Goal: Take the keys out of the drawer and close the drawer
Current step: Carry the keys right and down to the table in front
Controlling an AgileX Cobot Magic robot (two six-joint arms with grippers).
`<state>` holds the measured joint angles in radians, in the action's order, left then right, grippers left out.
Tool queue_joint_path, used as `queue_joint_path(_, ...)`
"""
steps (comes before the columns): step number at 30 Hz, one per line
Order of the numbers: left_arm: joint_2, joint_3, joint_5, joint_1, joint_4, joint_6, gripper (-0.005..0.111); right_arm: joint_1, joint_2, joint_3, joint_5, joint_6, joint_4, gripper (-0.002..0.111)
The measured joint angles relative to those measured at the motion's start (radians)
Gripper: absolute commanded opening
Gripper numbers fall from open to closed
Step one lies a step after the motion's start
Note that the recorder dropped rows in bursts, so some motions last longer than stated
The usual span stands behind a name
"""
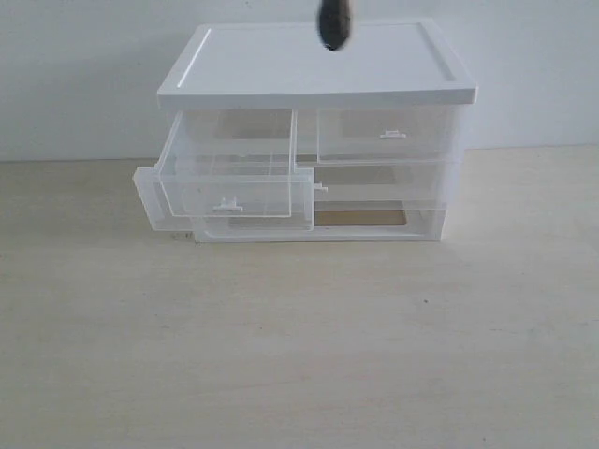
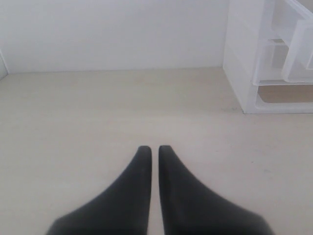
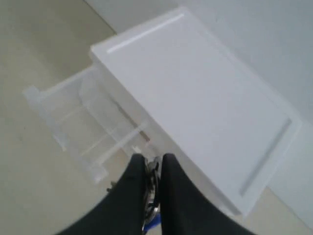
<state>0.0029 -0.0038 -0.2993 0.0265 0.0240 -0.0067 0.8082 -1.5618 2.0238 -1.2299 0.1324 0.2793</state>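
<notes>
Nearest, the left gripper (image 2: 154, 149) hung low over the table (image 2: 98, 112), its fingers pressed together with nothing between them. Beyond it the drawer (image 1: 234, 178) stood pulled well out of the white-topped organizer (image 1: 309, 65) and looked empty; its twin right drawer (image 1: 384, 136) sat pushed in, also showing nothing inside. High over the organizer, the right gripper (image 3: 152, 157) was clamped on the keys (image 3: 151, 191), a bit of the blue fob (image 3: 152, 226) showing between its fingers.

Looks like a bare test lab: pale wooden desk (image 1: 299, 355), blank white wall (image 1: 75, 75), a single plastic drawer organizer (image 1: 318, 65).
</notes>
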Motion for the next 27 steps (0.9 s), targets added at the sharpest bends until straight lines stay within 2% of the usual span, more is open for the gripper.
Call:
queue_joint_path(4,0.000,0.000,0.000,0.000,0.000,0.000,0.004,0.000,0.157,-0.265,0.023,-0.070,0.064,0.000)
queue_joint_path(8,0.000,0.000,0.000,0.000,0.000,0.000,0.004,0.000,0.286,-0.634,0.211,-0.233,0.220,0.000)
queue_joint_path(11,0.000,0.000,0.000,0.000,0.000,0.000,0.004,-0.046,0.303,-0.913,0.433,-0.412,0.333,0.000)
queue_joint_path(14,0.000,0.000,0.000,0.000,0.000,0.000,0.004,-0.185,0.303,-1.109,0.736,-0.576,0.356,0.000)
queue_joint_path(15,0.000,0.000,0.000,0.000,0.000,0.000,0.004,-0.237,0.303,-1.179,0.887,-0.648,0.358,0.000)
queue_joint_path(17,0.000,0.000,0.000,0.000,0.000,0.000,0.004,-0.300,0.285,-1.258,1.077,-0.719,0.361,0.000)
queue_joint_path(19,0.000,0.000,0.000,0.000,0.000,0.000,0.004,-0.340,0.242,-1.298,1.186,-0.764,0.365,0.000)
queue_joint_path(23,0.000,0.000,0.000,0.000,0.000,0.000,0.004,-0.351,0.113,-1.310,1.324,-0.807,0.360,0.000)
queue_joint_path(27,0.000,0.000,0.000,0.000,0.000,0.000,0.004,-0.351,-0.077,-1.310,1.593,-0.839,0.277,0.000)
